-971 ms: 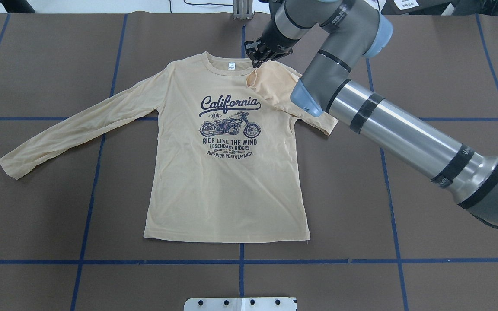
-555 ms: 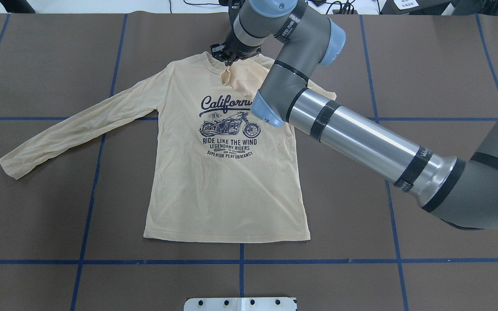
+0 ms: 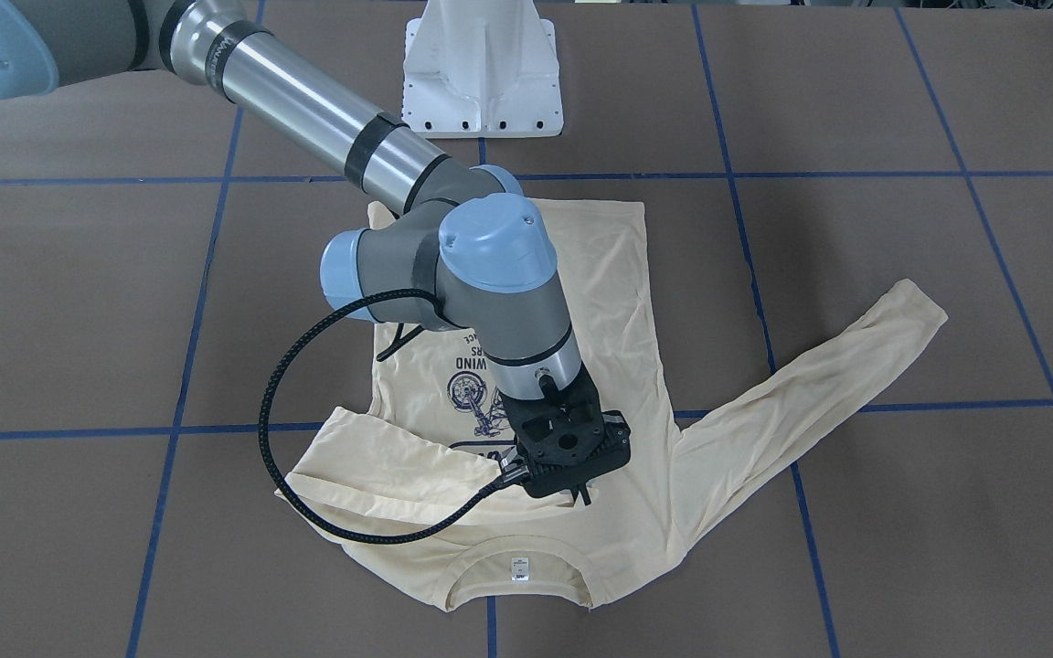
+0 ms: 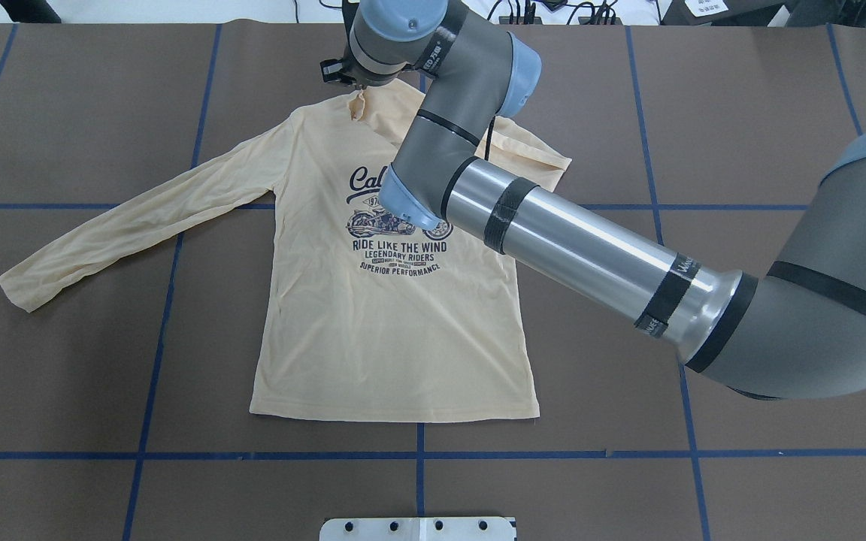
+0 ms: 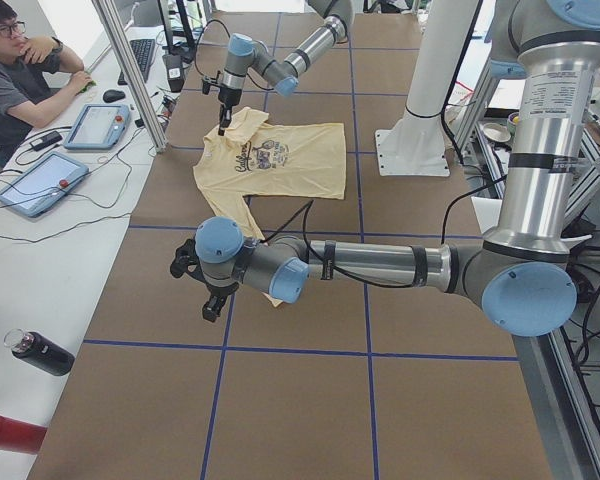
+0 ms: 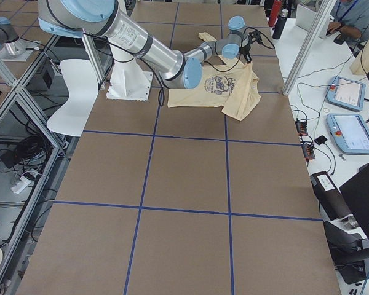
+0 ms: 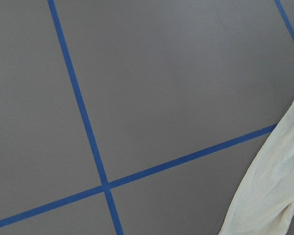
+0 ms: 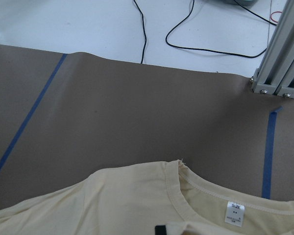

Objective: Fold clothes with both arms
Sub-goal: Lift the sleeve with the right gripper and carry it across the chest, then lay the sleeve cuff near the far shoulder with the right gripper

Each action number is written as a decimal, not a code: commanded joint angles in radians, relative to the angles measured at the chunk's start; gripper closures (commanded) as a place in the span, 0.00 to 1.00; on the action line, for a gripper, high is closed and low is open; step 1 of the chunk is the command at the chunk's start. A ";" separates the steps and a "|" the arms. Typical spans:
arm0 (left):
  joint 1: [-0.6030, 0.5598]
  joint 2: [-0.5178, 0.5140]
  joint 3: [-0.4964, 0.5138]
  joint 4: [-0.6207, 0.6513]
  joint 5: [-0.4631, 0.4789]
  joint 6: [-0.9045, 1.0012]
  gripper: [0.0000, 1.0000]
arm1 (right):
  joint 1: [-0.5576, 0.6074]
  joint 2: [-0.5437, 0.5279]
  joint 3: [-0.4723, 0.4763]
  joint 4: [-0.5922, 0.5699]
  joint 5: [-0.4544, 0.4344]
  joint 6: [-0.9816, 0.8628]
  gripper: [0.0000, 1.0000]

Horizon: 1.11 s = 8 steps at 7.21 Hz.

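The cream-yellow shirt (image 4: 388,338) lies flat, print up, collar at the far side. My right gripper (image 4: 355,89) is shut on the cuff of the shirt's left sleeve (image 4: 523,150) and holds it just above the collar's left end. That sleeve drapes across the upper chest (image 3: 380,466). In the front view the right gripper (image 3: 579,493) hangs over the collar near the neck label (image 3: 518,567). The right sleeve (image 4: 125,233) lies stretched out. My left gripper (image 5: 212,305) shows only in the exterior left view, beyond that sleeve's end (image 7: 269,196); I cannot tell its state.
The white pedestal base (image 3: 483,73) stands at the robot's edge of the table. Blue tape lines (image 4: 155,338) cross the brown mat. An aluminium post (image 8: 279,58) and cables stand past the far edge. A desk with tablets (image 5: 40,180) and an operator runs along that side.
My right gripper has moved left across the collar, carrying the sleeve cuff with it. The sleeve now lies further over the chest. The rest of the shirt has not moved.
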 commanded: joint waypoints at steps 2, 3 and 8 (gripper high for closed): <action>-0.003 0.000 0.006 -0.002 0.001 0.002 0.00 | -0.060 0.066 -0.077 0.003 -0.102 0.001 1.00; -0.005 0.005 0.008 -0.002 0.002 0.003 0.00 | -0.082 0.086 -0.100 0.003 -0.143 0.001 1.00; -0.009 0.005 0.069 -0.065 0.004 -0.005 0.00 | -0.126 0.157 -0.198 0.029 -0.245 -0.002 1.00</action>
